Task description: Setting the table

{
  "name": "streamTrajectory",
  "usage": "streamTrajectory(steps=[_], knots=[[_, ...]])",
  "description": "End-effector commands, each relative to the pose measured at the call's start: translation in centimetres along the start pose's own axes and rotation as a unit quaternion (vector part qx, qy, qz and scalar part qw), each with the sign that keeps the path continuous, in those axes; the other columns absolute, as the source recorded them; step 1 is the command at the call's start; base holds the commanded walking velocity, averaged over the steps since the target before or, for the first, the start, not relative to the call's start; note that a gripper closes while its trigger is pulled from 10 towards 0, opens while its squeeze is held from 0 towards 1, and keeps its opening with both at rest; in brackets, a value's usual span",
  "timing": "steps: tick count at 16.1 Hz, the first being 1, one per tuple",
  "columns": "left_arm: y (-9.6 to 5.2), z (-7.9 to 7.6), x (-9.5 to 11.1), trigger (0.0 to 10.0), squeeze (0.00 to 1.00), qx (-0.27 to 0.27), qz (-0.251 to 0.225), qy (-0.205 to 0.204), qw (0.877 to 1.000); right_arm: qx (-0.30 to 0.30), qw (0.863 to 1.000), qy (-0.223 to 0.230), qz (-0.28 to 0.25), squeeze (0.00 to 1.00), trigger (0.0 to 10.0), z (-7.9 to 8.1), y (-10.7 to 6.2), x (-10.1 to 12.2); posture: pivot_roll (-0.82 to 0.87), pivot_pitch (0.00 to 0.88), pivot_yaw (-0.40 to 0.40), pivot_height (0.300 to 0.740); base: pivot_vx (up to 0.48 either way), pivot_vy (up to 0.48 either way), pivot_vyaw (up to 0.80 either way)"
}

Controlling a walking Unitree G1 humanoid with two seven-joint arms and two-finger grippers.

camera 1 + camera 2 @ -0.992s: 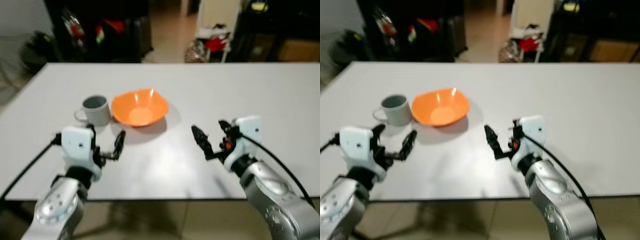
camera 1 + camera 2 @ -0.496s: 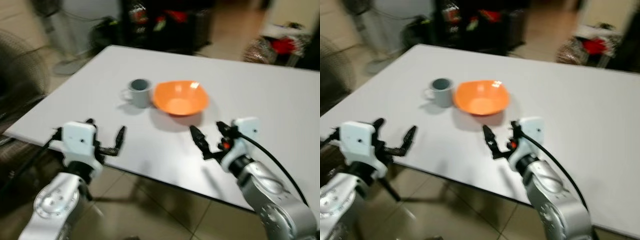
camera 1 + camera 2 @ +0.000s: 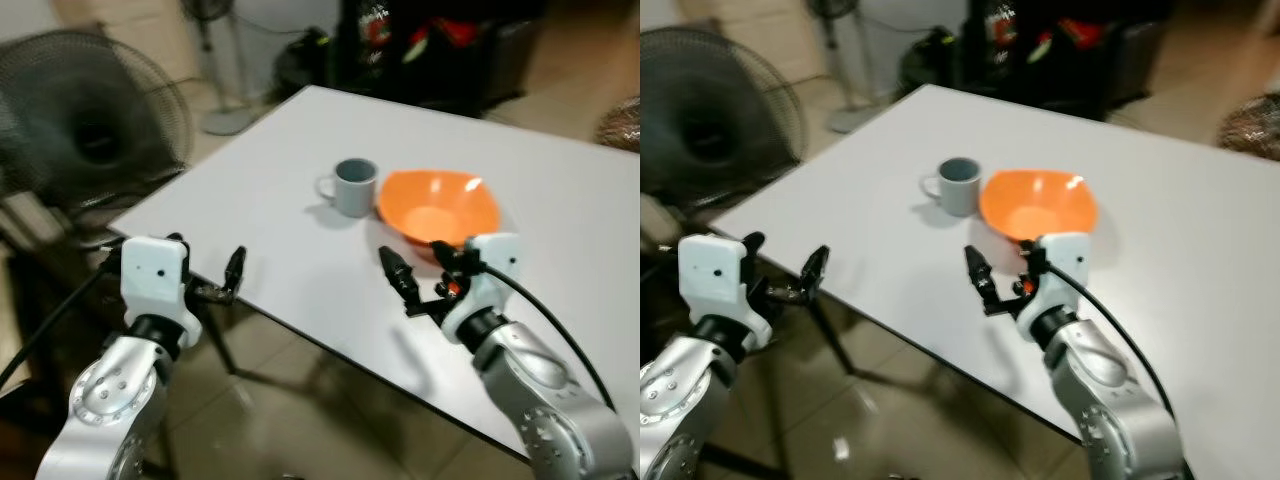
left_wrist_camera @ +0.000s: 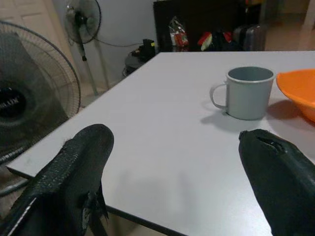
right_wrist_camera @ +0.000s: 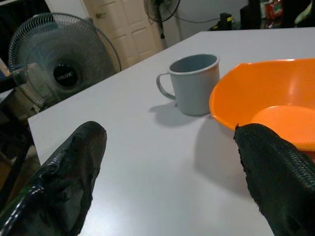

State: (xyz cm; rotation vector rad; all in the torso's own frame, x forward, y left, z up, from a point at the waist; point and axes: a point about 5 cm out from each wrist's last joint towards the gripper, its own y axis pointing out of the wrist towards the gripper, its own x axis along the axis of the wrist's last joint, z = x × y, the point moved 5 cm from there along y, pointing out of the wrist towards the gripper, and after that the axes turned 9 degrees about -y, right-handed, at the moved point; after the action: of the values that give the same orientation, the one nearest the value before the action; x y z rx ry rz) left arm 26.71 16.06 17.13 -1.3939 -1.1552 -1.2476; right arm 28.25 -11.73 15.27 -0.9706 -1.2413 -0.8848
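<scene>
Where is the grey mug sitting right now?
The grey mug stands upright on the white table, just to the robot's left of the orange bowl, ahead of both grippers.

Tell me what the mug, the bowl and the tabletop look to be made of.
Mug: grey, matte, with a thin rolled rim and thin loop handle, so probably enamelled or painted metal, though ceramic is possible. Bowl: bright orange, smooth, with a soft sheen and thin wall, likely plastic. Table: flat pale grey-white surface with a dull sheen, probably laminate.
</scene>
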Motion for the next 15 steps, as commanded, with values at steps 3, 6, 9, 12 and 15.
streamTrajectory(steps=[3, 6, 9, 12, 15], knots=[[0.17, 0.23, 0.22, 10.0, 0.00, -0.002, 0.001, 0.005, 1.000, -0.002, 1.000, 0.010, -0.003, 1.00, 10.0, 0.09, -0.01, -0.04, -0.03, 0.021, 0.075, 0.740, 0.000, 0.262, 0.80], [0.23, 0.28, 0.31, 10.0, 0.00, -0.003, 0.001, 0.007, 1.000, -0.002, 1.000, 0.013, -0.003, 1.00, 10.0, 0.17, 0.06, -0.13, -0.03, 0.019, 0.075, 0.740, 0.000, 0.274, 0.80], [0.20, 0.31, 0.33, 10.0, 0.00, -0.004, 0.001, 0.009, 1.000, 0.000, 1.000, 0.017, -0.003, 1.00, 10.0, 0.31, 0.14, -0.24, -0.02, 0.018, 0.075, 0.740, 0.000, 0.274, 0.80], [0.22, 0.34, 0.42, 10.0, 0.00, -0.005, 0.000, 0.012, 1.000, 0.006, 1.000, 0.019, -0.004, 1.00, 10.0, 0.54, 0.39, -0.27, -0.01, 0.014, 0.072, 0.740, 0.000, 0.274, 0.80], [0.20, 0.37, 0.46, 10.0, 0.00, -0.007, 0.001, 0.014, 1.000, 0.009, 1.000, 0.020, -0.006, 1.00, 10.0, 0.65, 0.53, -0.27, -0.01, 0.007, 0.073, 0.740, 0.000, 0.275, 0.80]])
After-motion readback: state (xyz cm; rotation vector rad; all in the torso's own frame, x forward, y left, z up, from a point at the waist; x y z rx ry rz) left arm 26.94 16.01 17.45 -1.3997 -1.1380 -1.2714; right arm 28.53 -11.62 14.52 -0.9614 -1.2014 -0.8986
